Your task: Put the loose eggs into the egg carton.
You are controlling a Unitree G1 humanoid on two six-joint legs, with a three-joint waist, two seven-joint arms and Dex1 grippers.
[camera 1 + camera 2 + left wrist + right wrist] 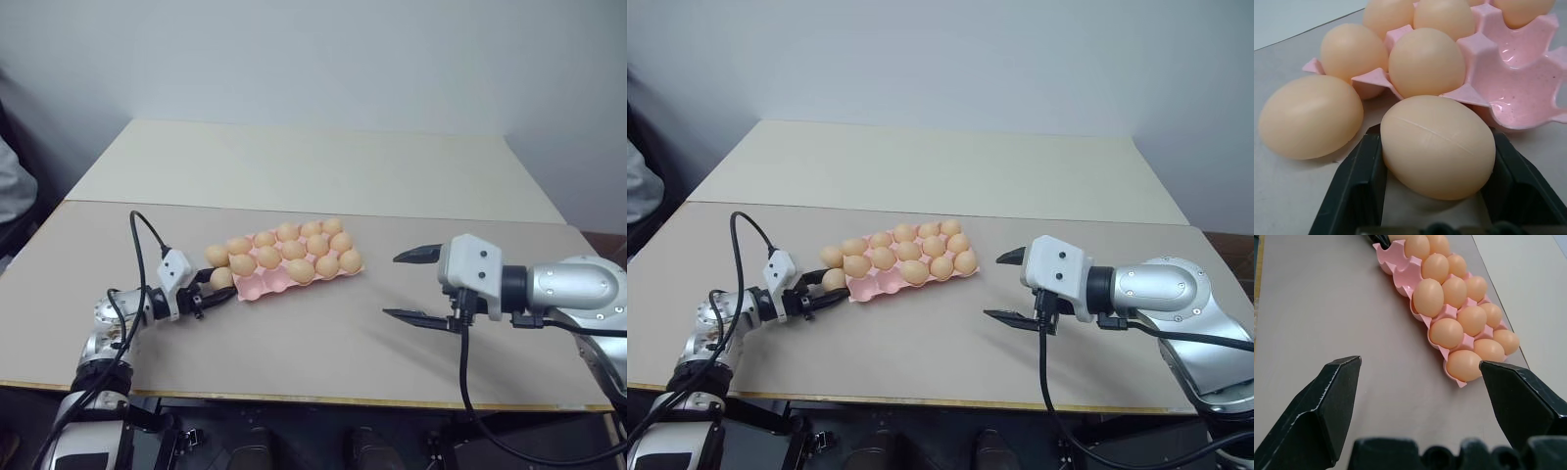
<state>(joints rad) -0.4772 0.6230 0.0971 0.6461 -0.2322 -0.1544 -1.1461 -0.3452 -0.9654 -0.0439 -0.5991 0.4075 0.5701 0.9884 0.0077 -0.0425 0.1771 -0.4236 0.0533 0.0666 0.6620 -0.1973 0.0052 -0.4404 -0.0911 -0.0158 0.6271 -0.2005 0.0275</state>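
Pink egg carton [257, 286] nearly full of eggs [294, 250] (two cups empty)

Bare lab: plain tables [294, 343], blank wall [343, 59].

A person's sleeve [12, 186] is cut off at the edge.

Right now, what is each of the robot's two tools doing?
Left tool: closed on a loose egg beside the egg carton.
Right tool: open, holding nothing, above the table.
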